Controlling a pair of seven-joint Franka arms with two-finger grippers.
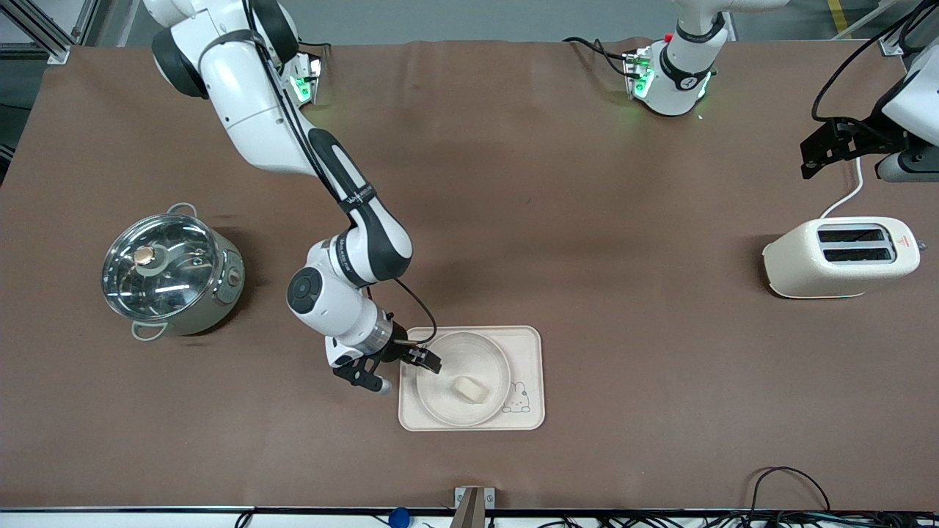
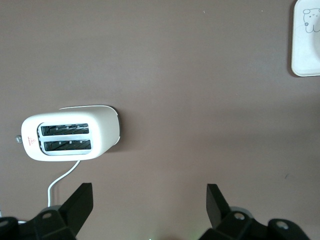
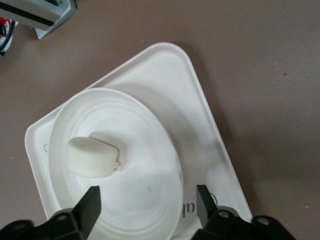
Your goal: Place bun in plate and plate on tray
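Observation:
The pale bun (image 1: 470, 389) lies in the round off-white plate (image 1: 463, 334). The plate sits on the cream tray (image 1: 530, 345) with the bunny drawing. My right gripper (image 1: 405, 374) is open and empty, low over the plate's edge toward the right arm's end of the table. In the right wrist view its jaws (image 3: 147, 195) straddle the plate's rim (image 3: 172, 150), one finger over the plate and one over the tray (image 3: 175, 65); the bun (image 3: 94, 157) lies apart from them. My left gripper (image 1: 814, 158) waits open in the air near the toaster; it also shows in the left wrist view (image 2: 149, 192).
A white toaster (image 1: 840, 257) with its cord stands at the left arm's end; it also shows in the left wrist view (image 2: 70, 137). A steel pot with a glass lid (image 1: 170, 271) stands at the right arm's end. Cables lie along the table's front edge.

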